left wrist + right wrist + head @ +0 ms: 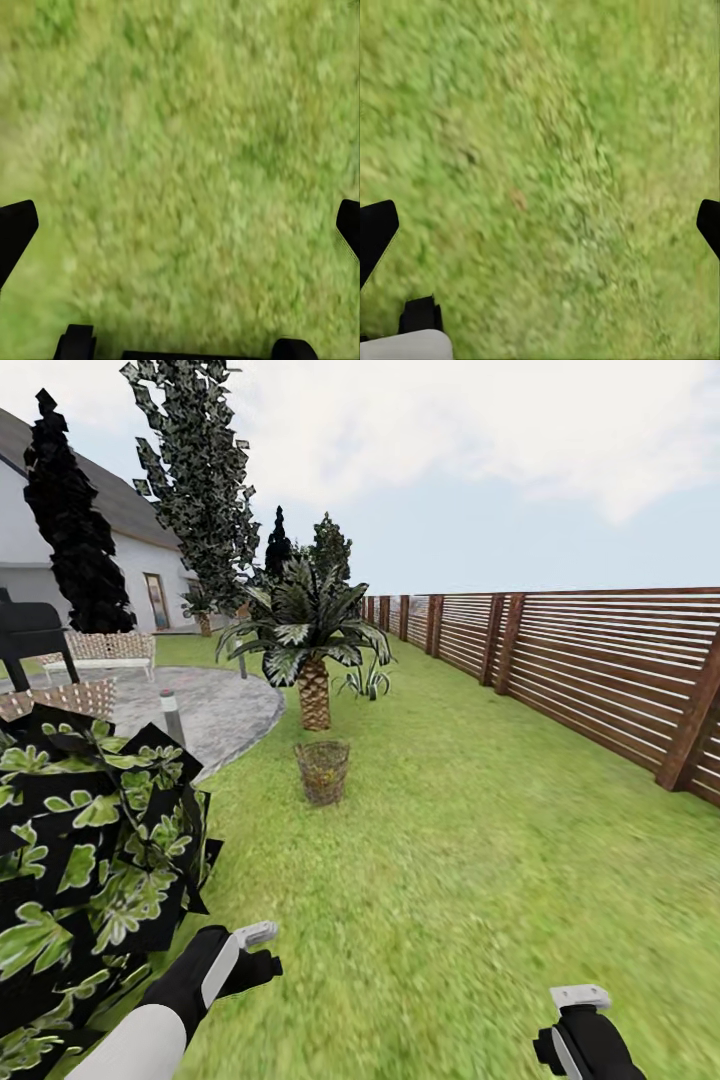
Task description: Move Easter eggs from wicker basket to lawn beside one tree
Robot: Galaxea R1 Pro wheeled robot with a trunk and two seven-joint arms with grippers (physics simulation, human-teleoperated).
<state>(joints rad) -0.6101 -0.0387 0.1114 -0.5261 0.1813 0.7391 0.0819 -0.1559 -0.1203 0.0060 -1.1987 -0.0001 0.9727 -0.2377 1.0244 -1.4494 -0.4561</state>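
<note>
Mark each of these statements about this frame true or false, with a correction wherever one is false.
1. The wicker basket stands upright on the lawn. True.
2. The left gripper holds an egg. False: the left wrist view shows only grass between its open fingers.
3. A short palm stands just beyond the basket. True.
4. The wooden fence runs along the robot's left. False: it runs along the right.
5. The right gripper is shut. False: its fingers are spread wide over grass.
</note>
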